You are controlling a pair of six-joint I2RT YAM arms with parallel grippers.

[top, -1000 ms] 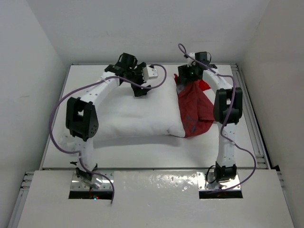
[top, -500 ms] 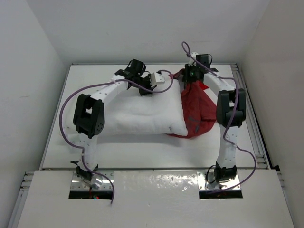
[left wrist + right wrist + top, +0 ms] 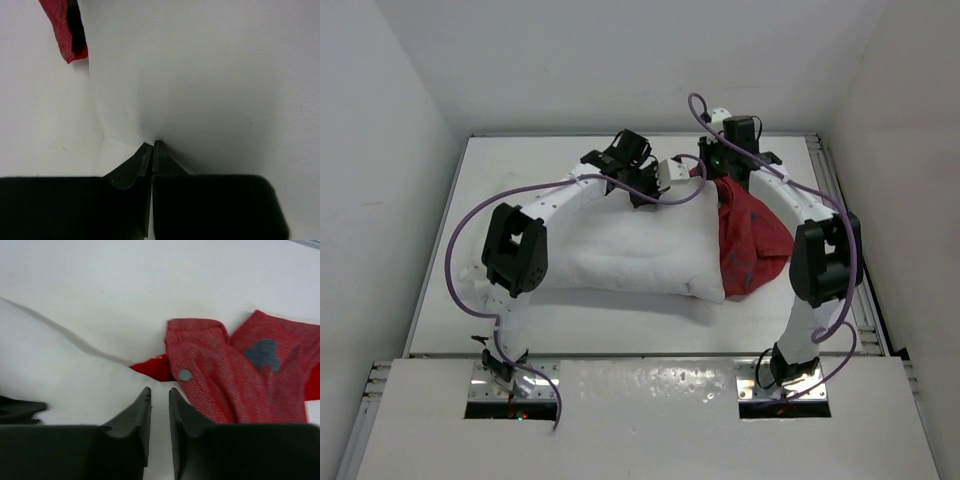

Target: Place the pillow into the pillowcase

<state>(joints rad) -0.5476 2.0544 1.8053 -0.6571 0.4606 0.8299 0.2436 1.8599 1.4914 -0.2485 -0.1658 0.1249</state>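
The white pillow (image 3: 620,250) lies across the middle of the table. Its right end meets the crumpled red pillowcase (image 3: 752,235). My left gripper (image 3: 647,193) sits at the pillow's far edge. In the left wrist view this gripper (image 3: 152,144) is shut, with the pillow (image 3: 210,75) puckering into its tips and a pillowcase corner (image 3: 67,30) at the top left. My right gripper (image 3: 710,172) hovers where the pillow's far corner meets the pillowcase. In its own view the right gripper (image 3: 160,390) shows a narrow gap over the pillow (image 3: 65,375), the pillowcase (image 3: 235,375) just beyond. Whether it pinches fabric is unclear.
The white table (image 3: 510,170) is boxed in by white walls behind and on both sides. A metal rail (image 3: 855,270) runs along its right edge. Purple cables (image 3: 460,230) loop off both arms, and the right arm's elbow (image 3: 825,260) hangs just right of the pillowcase.
Both grippers closed from wide open. The left arm dragged the pillow to the right against the pillowcase. The right elbow swung right and the pillowcase bunched up more steeply.
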